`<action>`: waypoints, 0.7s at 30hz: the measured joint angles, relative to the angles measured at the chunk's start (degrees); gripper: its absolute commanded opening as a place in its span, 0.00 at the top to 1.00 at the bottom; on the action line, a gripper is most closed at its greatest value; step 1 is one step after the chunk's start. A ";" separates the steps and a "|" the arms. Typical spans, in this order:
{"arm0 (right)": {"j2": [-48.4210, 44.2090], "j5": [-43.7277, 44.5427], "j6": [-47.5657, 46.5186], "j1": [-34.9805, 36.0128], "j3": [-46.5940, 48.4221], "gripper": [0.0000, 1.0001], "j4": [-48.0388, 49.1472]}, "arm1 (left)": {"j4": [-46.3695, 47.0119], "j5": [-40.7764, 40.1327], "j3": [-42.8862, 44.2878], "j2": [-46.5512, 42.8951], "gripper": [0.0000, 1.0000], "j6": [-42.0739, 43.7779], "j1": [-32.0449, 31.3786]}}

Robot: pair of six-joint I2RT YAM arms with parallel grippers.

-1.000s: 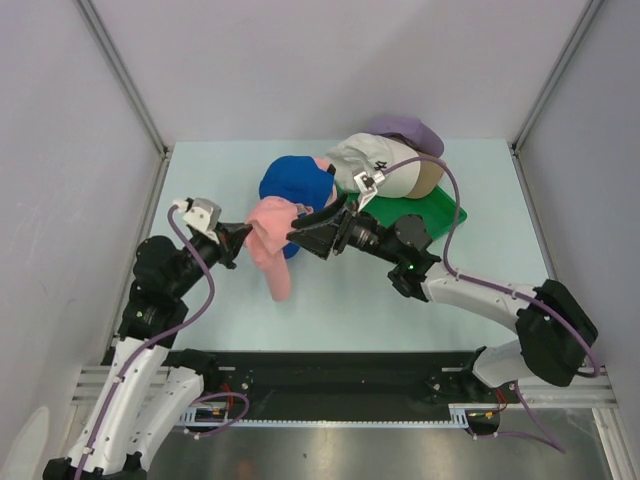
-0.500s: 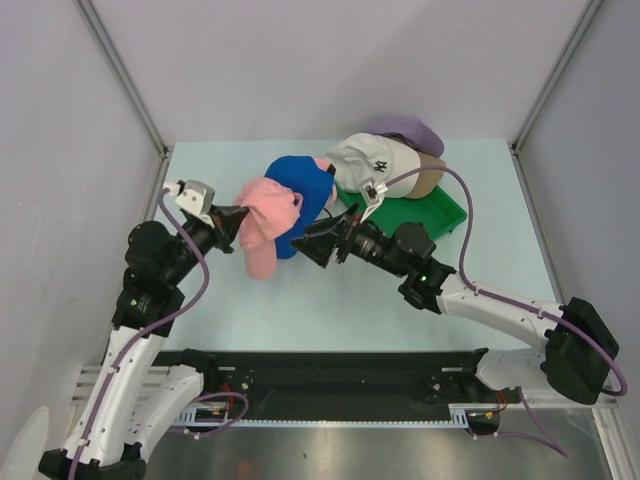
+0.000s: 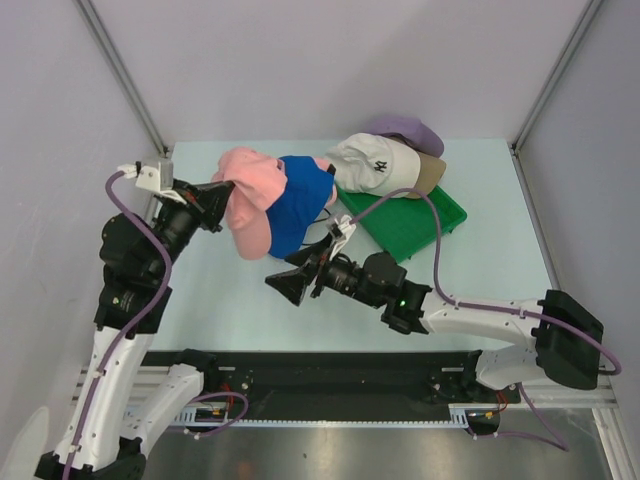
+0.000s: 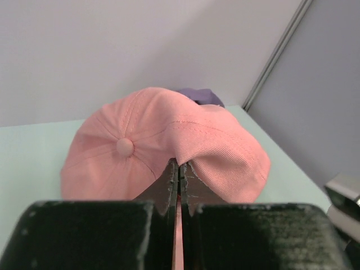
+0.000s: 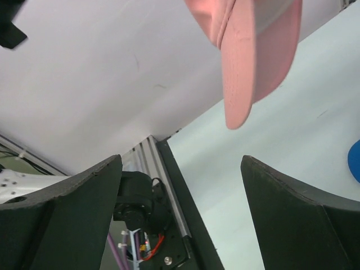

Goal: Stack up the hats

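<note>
Left jaws pinched shut on edge of pink cap [image 3: 250,195], which hangs off the desk [image 3: 215,300], brim down, overlapping blue cap [image 3: 302,200] in top view. Right jaws spread wide, empty, near blue cap. White cap [image 3: 378,165] lies on tan cap [image 3: 432,176] at tray [image 3: 420,215] far edge. Lavender cap [image 3: 408,130] just behind.

Two arms reaching out, one pinching, one spread.
The left gripper [image 3: 218,193] sits high at the far left, its fingers [image 4: 169,188] pressed together on the pink cap [image 3: 250,198]. The right gripper [image 3: 288,287] points left, low mid-counter, fingers [image 5: 67,208] wide apart.
</note>
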 measured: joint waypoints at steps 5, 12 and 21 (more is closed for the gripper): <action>2.86 3.74 -4.50 2.23 -0.28 0.08 2.69 | 0.74 -0.42 0.37 0.50 1.00 -6.27 0.00; 4.15 8.79 -8.46 2.32 -0.61 0.07 7.89 | 2.01 0.17 0.37 0.87 1.00 -15.39 -0.15; 7.89 10.54 -11.91 2.36 -2.43 0.08 17.57 | 7.87 -0.48 0.28 -0.72 1.00 -24.92 -2.89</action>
